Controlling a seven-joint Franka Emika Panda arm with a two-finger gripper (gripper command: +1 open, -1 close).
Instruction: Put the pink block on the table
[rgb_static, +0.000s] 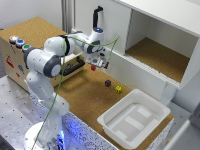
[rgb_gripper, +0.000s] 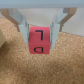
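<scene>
a white cabinet (rgb_static: 160, 35) fills the exterior view from 12 to 3 o'clock, its open shelf (rgb_static: 162, 57) lined with speckled brown cork. at 9 to 10 o'clock stands a wooden box (rgb_static: 15, 62) with coloured round buttons (rgb_static: 19, 42) on its top edge. a perforated metal base plate (rgb_static: 15, 107) lies at 7 to 8 o'clock, pale grey and dotted with holes. behind the box, at 11 o'clock, runs a plain light wall (rgb_static: 25, 10). the light is even and soft, with a faint blue glow at 6 o'clock.
</scene>
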